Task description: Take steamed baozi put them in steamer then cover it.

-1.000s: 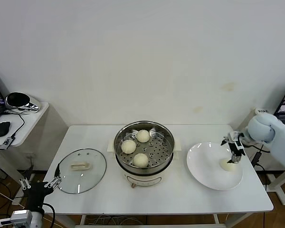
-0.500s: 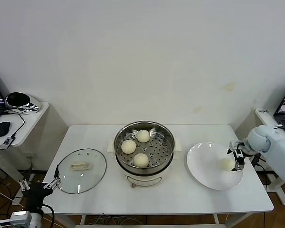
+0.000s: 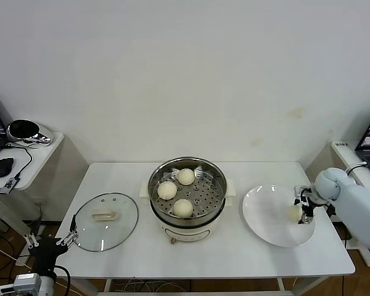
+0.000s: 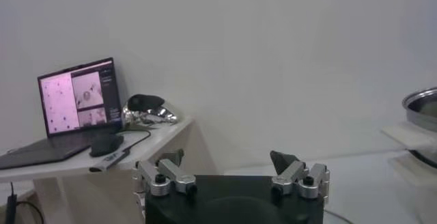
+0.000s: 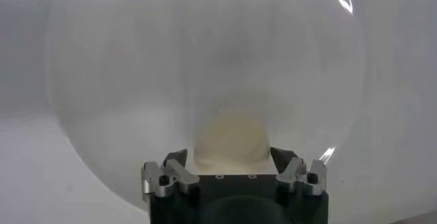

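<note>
One small round cream-white bun (image 3: pixel 294 213) is seen on the flat white plate (image 3: pixel 266 216), near the plate's right edge. The right gripper (image 3: pixel 304 209) is placed around this bun, with one finger on each side. In the right wrist view the bun (image 5: pixel 231 136) sits between the two dark fingertips (image 5: pixel 175 158), and the jaws are partly closed in on it. It cannot be told whether the bun is squeezed yet.

Three more cream-white buns (image 3: pixel 183 208) are laid inside the round shiny steel steamer (image 3: pixel 217 176), on its tray full of holes. The steamer is set in the middle of the table, and it is open on top. The round clear glass lid (image 3: pixel 105 221) with its cream-white handle is laid flat on the table, left of the steamer and well apart from it.

All of this is held by a plain white table (image 3: pixel 246 253), which is pushed up to a bare white wall (image 3: pixel 191 80). Between the plate and the steamer only bare table top is seen.

The left gripper (image 3: pixel 49 239) is parked high above the table's front left corner, just beside the lid's edge. Its fingers are spread wide and nothing is held in them.

To the far left a small white side table (image 3: pixel 34 166) is found. A black computer mouse (image 3: pixel 2 166) and a shiny silver and black thing (image 3: pixel 24 131) are kept on it. In the left wrist view an open laptop (image 4: pixel 76 106) is also seen there.
</note>
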You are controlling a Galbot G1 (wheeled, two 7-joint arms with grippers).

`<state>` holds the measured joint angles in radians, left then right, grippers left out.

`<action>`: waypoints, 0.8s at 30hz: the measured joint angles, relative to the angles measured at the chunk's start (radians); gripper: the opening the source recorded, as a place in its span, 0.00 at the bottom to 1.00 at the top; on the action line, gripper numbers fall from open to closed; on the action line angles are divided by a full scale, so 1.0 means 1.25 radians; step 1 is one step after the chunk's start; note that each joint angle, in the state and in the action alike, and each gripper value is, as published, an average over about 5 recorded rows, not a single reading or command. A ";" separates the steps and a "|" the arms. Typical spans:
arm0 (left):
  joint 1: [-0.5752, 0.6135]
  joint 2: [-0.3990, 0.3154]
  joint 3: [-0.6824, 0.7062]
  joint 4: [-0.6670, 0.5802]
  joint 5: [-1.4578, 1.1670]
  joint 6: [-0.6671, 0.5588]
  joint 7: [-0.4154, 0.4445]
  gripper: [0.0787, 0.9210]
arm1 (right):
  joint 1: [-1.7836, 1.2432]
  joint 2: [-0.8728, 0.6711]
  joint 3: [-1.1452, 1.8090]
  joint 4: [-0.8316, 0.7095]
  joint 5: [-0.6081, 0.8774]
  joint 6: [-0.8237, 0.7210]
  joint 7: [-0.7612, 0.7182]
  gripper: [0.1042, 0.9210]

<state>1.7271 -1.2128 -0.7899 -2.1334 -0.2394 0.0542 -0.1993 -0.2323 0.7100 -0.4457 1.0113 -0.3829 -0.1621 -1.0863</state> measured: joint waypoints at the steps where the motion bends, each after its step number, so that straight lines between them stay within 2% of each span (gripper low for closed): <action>1: 0.000 0.000 0.000 0.000 0.000 0.000 0.000 0.88 | 0.000 0.001 0.001 -0.002 -0.001 0.000 0.000 0.74; 14: 0.000 0.000 0.000 0.001 0.000 -0.003 0.000 0.88 | 0.023 -0.014 -0.011 0.021 0.016 -0.016 -0.011 0.60; 24: -0.010 0.008 0.010 0.007 0.000 -0.003 -0.001 0.88 | 0.164 -0.092 -0.135 0.148 0.137 -0.060 -0.019 0.58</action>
<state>1.7147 -1.2031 -0.7776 -2.1242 -0.2390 0.0501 -0.2004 -0.0274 0.5945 -0.6148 1.1961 -0.2115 -0.2376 -1.1102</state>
